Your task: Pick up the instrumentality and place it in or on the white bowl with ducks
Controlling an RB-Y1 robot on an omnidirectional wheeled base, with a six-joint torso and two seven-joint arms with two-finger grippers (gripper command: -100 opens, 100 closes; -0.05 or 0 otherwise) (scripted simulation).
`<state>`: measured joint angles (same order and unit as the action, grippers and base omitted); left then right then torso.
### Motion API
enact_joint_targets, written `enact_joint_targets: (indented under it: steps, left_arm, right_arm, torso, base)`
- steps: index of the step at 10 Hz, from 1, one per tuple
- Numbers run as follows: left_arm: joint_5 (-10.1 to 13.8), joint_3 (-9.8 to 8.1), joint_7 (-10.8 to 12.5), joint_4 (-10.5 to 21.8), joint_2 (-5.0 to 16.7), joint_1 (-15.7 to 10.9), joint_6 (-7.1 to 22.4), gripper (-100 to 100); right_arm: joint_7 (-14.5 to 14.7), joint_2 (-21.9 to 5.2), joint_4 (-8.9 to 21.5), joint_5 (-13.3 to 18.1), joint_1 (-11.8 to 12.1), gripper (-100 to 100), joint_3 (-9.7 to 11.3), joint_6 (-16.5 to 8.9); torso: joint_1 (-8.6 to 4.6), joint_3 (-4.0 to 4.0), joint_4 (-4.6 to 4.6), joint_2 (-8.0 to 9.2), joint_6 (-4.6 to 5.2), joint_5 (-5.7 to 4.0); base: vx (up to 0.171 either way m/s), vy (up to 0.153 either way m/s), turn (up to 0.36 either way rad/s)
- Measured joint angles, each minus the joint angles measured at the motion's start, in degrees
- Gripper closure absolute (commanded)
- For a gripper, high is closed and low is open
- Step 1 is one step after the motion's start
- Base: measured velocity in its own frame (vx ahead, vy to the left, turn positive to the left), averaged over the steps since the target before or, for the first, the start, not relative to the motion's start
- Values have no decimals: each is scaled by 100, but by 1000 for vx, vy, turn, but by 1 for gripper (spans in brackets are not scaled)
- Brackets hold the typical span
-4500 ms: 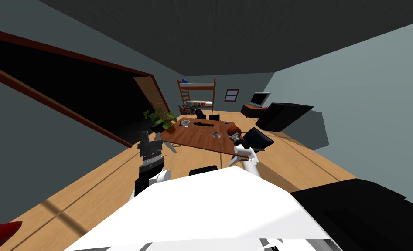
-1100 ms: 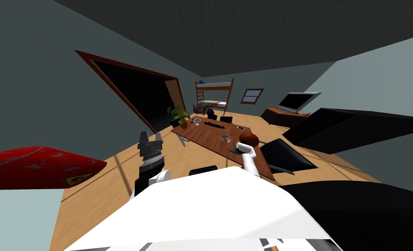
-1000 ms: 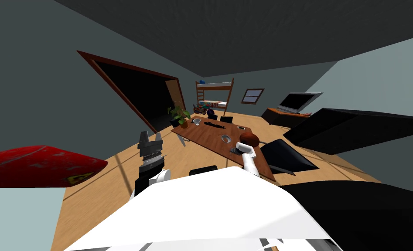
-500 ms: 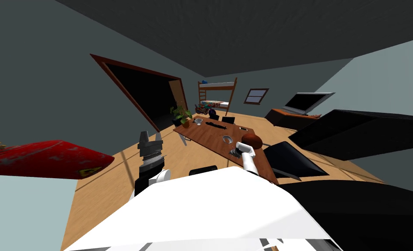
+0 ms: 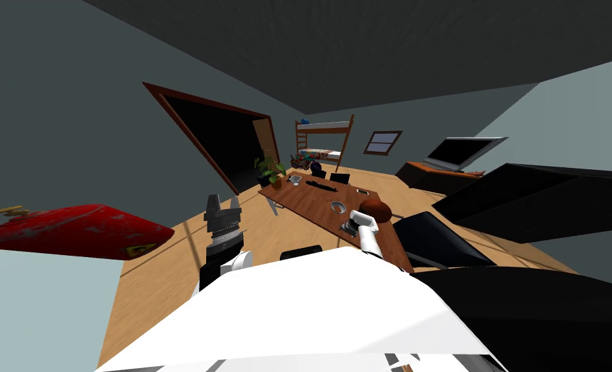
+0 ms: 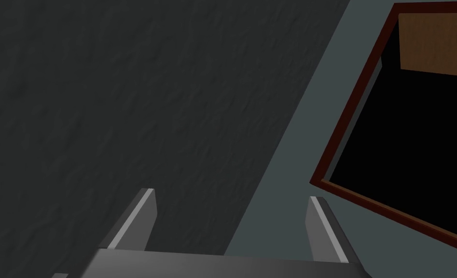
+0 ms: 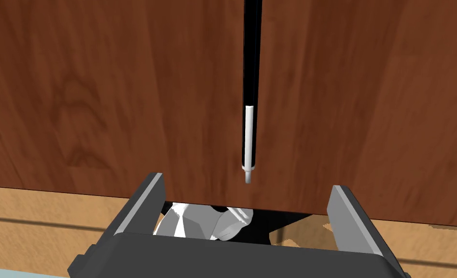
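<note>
The right gripper (image 7: 247, 182) hangs over the near edge of the wooden table (image 7: 102, 96), fingers spread wide and holding nothing. A slim black pen (image 7: 251, 72) with a white band lies flat on the table straight ahead. Its pale tip points back at the gap between the fingers, touching neither. In the head view a pale bowl (image 5: 337, 206) sits on the table just past this gripper, beside a brown ball (image 5: 377, 209). The left gripper (image 6: 230, 194) is raised off to the left, away from the table, fingers apart and empty.
</note>
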<state>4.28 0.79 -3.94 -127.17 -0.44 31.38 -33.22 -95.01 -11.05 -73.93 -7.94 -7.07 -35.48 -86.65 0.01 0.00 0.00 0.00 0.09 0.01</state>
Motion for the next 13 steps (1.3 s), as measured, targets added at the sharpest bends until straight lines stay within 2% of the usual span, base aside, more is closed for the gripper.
enact_joint_targets:
  steps: [5, 6, 10, 11, 12, 13]
  left_arm:
    - [0, 0, 0, 0, 0, 0, 0, 0]
    - [0, 0, 0, 0, 0, 0, 0, 0]
    - [0, 0, 0, 0, 0, 0, 0, 0]
    - [0, 0, 0, 0, 0, 0, 0, 0]
    - [0, 0, 0, 0, 0, 0, 0, 0]
    - [0, 0, 0, 0, 0, -1, 0, 0]
  right_arm:
    - [194, 116, 268, 13, 139, -100, -2, 426]
    - [198, 117, 277, 14, 139, 100, -1, 444]
    - [203, 118, 276, 14, 137, 100, 2, 443]
    - [204, 118, 276, 14, 137, 0, 3, 443]
    - [204, 118, 276, 14, 137, 100, 3, 443]
    - [159, 101, 175, 14, 120, 100, 4, 340]
  torso:
    - [1, -9, -3, -15, 0, 0]
    - [1, -5, -2, -8, -1, 0]
    - [0, 0, 0, 0, 3, 0]
    - [0, 0, 0, 0, 3, 0]
    - [0, 0, 0, 0, 3, 0]
    - [4, 7, 4, 11, 1, 2]
  base:
    - [38, 3, -31]
    - [0, 0, 0]
    - [0, 0, 0]
    - [0, 0, 0]
    - [-42, 7, 64]
    - [-74, -4, 66]
